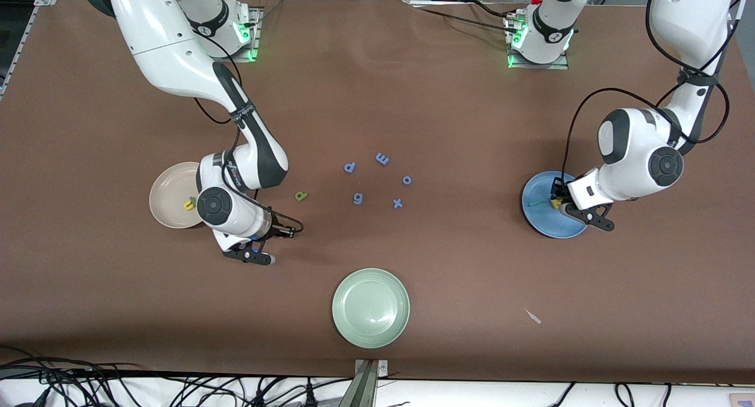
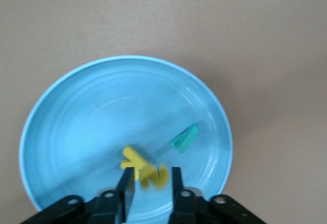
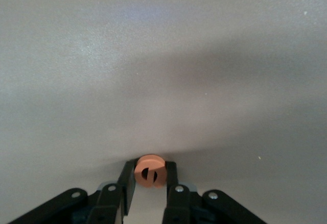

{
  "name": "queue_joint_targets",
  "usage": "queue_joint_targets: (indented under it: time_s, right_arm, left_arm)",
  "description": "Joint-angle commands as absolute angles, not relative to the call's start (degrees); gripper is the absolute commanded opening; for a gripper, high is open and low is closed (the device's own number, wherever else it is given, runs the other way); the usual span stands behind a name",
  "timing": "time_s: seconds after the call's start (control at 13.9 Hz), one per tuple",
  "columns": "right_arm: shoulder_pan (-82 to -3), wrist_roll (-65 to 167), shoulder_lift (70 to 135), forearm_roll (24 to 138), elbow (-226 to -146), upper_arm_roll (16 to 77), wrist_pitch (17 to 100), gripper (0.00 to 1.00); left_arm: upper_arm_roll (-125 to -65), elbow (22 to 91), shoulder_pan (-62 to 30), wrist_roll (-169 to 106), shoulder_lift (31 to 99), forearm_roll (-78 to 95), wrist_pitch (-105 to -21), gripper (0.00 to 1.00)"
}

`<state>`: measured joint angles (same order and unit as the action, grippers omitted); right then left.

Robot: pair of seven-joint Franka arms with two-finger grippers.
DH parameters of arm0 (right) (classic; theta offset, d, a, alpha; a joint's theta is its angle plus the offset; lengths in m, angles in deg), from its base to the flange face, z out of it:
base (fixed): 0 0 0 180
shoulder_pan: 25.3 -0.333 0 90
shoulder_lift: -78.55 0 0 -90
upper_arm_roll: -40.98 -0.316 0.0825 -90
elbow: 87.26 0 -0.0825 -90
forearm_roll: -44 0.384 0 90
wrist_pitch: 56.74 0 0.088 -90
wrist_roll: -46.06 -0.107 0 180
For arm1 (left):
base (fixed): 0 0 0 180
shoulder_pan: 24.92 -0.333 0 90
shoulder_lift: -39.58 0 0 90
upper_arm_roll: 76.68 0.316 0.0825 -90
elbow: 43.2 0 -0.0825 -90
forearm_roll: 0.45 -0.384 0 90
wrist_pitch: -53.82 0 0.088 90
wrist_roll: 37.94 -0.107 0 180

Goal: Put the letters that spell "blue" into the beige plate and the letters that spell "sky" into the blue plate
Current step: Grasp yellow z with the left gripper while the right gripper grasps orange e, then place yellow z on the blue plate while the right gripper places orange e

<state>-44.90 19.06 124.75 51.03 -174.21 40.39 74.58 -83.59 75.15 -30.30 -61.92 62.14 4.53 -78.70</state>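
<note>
The orange e point(image 3: 149, 171) is pinched between the fingers of the right gripper point(image 1: 277, 233), low over bare table beside the beige plate point(image 1: 168, 186); only the letter's edges are caught, so a quick swing toward the plate could twist it loose and drop it short of the rim. The left gripper point(image 2: 149, 183) is held just above the blue plate point(image 2: 76, 127) with its jaws a little apart; a blurred yellow letter point(image 2: 153, 175) is seen between the pads, and whether it is gripped or already falling cannot be told; light foam could cling to a pad and be carried back out.

Inside the blue plate a second yellow letter point(image 2: 134, 157) and the teal y point(image 2: 185, 138) are lying apart; in the beige plate the yellow u point(image 1: 189, 204) is seen, the rest being hidden by the arm. The green b point(image 1: 301, 196) is left on the table near the right arm, nearer that arm's end than the five blue letters point(image 1: 377, 180); the pale green plate point(image 1: 370, 307), nearest the camera, is holding nothing.
</note>
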Motion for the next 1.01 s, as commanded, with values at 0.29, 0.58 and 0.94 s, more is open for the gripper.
queue_joint_targets:
  time_s: [0.29,0.58,0.94]
  right_arm:
    - [-44.02,38.90,118.12,51.11,-176.11,46.41,59.81,0.09]
    - [-44.02,50.00,111.35,50.68,-185.24,50.81,60.24,0.09]
    - [-44.02,59.85,107.38,50.76,-194.21,56.44,61.73,0.09]
  left_arm:
    - [-84.06,78.68,-30.54,-61.40,59.12,3.59,-78.64,1.00]
    - [-84.06,83.19,-30.20,-61.58,46.64,3.77,-78.37,1.00]
    - [-83.88,82.84,-27.56,-61.23,30.39,3.42,-66.45,1.00]
